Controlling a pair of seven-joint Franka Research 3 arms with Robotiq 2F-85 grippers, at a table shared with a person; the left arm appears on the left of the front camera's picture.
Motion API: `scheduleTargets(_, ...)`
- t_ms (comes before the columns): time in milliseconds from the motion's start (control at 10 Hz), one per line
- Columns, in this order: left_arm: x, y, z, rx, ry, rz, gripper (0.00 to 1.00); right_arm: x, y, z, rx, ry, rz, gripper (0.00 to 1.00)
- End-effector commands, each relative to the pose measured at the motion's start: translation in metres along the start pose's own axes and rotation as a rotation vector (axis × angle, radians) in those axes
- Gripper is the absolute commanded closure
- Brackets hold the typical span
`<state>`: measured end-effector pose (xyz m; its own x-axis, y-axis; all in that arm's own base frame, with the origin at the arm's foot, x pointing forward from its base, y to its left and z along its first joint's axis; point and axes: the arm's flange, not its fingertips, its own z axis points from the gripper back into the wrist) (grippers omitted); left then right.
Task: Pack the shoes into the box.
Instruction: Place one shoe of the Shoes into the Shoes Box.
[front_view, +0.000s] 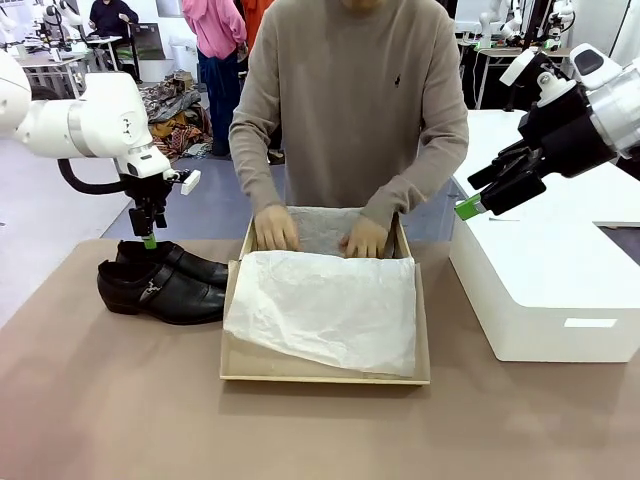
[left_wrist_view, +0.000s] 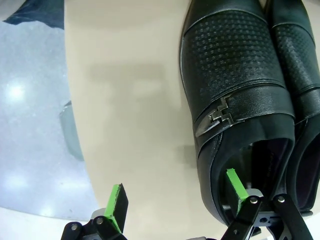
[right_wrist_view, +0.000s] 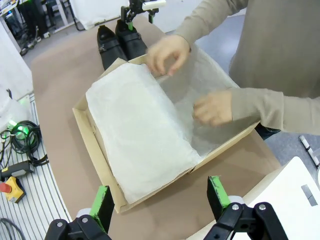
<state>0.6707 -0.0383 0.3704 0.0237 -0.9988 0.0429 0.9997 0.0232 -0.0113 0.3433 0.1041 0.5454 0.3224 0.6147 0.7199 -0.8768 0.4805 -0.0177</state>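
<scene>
The counter (front_view: 110, 400) carries the open, tissue-lined box (front_view: 322, 373). The shoes (front_view: 165, 285) lie side by side just left of it. The left tool (left_wrist_view: 175, 185), fingers apart, straddles one shoe's side wall at the heel opening. The right tool (right_wrist_view: 159, 195), also apart, hangs well clear of the shoes.

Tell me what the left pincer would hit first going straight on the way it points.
Likely the far shoe: the left pincer straddles its outer wall near the heel, one finger over the opening; depth unclear.

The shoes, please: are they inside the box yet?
Out: both shoes stand on the table beside the box, which holds tissue paper.
</scene>
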Motion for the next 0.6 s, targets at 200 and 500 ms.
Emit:
scheduleTargets(200, -0.005, 0.009, -0.009, -0.042, 0.030, -0.012, 0.00, 0.000, -0.002, -0.002, 0.014, -0.019, 0.011, 0.00)
scheduleTargets(500, -0.004, 0.011, -0.017, -0.073, 0.026, 0.001, 0.00, 0.000, -0.002, -0.002, 0.014, -0.019, 0.011, 0.00)
